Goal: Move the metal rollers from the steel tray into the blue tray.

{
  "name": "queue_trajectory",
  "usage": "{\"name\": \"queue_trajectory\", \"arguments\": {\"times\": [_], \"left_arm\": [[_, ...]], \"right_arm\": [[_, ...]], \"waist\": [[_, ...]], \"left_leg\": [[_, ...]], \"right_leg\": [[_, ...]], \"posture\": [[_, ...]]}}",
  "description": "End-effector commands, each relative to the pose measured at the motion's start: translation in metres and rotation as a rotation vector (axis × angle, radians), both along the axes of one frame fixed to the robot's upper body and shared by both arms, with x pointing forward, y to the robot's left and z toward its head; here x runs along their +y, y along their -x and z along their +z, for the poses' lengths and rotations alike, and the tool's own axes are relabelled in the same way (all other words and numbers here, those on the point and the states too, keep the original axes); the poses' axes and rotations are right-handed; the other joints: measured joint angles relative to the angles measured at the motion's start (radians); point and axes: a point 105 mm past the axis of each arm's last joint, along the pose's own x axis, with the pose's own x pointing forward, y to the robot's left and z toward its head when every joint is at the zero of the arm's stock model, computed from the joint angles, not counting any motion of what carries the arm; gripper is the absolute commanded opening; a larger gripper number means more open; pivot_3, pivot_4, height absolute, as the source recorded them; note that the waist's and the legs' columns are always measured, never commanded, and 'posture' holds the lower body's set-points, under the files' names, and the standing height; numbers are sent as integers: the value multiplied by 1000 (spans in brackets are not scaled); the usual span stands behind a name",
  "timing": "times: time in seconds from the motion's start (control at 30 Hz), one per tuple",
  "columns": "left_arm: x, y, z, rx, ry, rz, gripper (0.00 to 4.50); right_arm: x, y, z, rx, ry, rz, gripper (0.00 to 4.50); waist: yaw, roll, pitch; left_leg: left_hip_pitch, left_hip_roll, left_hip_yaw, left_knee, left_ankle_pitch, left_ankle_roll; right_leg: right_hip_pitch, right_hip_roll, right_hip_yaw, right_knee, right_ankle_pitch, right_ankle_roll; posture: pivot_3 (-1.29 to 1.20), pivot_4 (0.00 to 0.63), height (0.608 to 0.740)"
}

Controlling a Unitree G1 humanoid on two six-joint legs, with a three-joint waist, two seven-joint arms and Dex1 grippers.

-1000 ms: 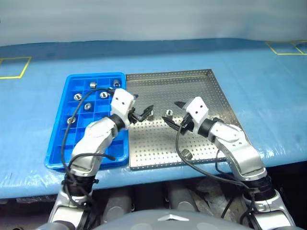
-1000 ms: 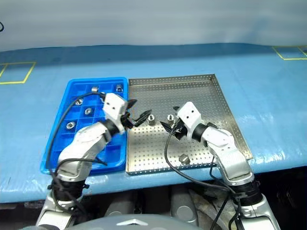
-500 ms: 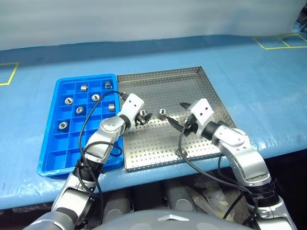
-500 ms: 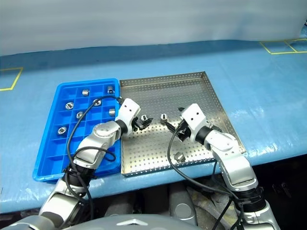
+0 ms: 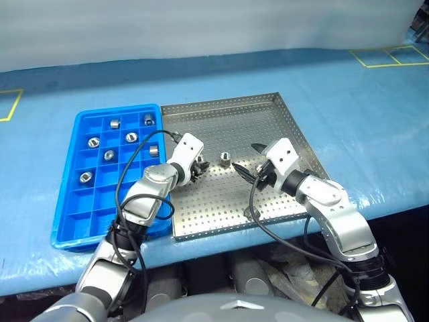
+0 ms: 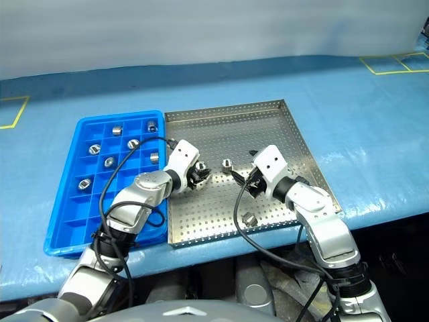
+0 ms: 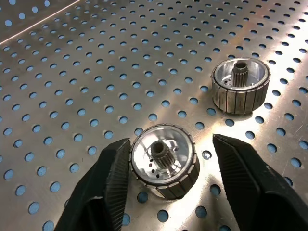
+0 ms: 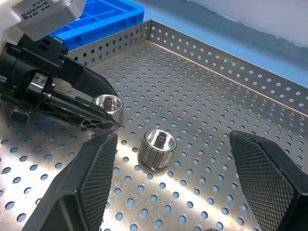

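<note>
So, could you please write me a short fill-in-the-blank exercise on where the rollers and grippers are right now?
1. The blue tray holds ___ metal rollers.
2. ___ rollers lie in the steel tray.
3. The left gripper has its fingers either side of a roller standing on the ___ tray.
4. The right gripper is empty, its jaws ___.
Missing words: seven; three; steel; open.

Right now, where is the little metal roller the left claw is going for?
It sits on the steel tray, near its left side, between the left gripper fingers; a second metal roller stands just beyond it.
</note>
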Motion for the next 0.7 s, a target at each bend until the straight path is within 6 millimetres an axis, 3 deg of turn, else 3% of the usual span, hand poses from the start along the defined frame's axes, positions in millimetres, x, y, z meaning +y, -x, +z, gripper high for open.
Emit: {"name": "queue_trajectory", "arguments": {"times": [0.03,0.13,0.17,0.23,0.53,0.7], "left_arm": [[0,-4,5,-19,-18,9,2311],[0,-3,5,-17,-14,6,2311],[0,-3,5,-17,-12,6,1948],[0,-3,5,-19,-10,5,1675],[1,-2,14,-52,28,-1,1675],[8,0,33,-113,105,14,1675]], "right_arm": [[0,0,14,-61,-17,-1,3935],[0,-1,14,-63,-17,-3,3935],[0,-1,14,-64,-17,-4,3935],[0,-2,15,-66,-16,-5,3935],[3,-4,17,-69,-18,1,3935],[4,-3,17,-72,-21,2,3935]], "waist": [[0,0,0],[0,0,0],[0,0,0],[0,0,0],[0,0,0],[-3,0,0]], "left_leg": [[0,0,0,0,0,0],[0,0,0,0,0,0],[0,0,0,0,0,0],[0,0,0,0,0,0],[0,0,0,0,0,0],[0,0,0,0,0,0]], "right_leg": [[0,0,0,0,0,0],[0,0,0,0,0,0],[0,0,0,0,0,0],[0,0,0,0,0,0],[0,0,0,0,0,0],[-1,-1,1,0,0,0]], "posture": [[-267,150,740],[-268,150,740],[-268,150,740],[-266,150,740],[-265,150,740],[-269,150,740]]}}
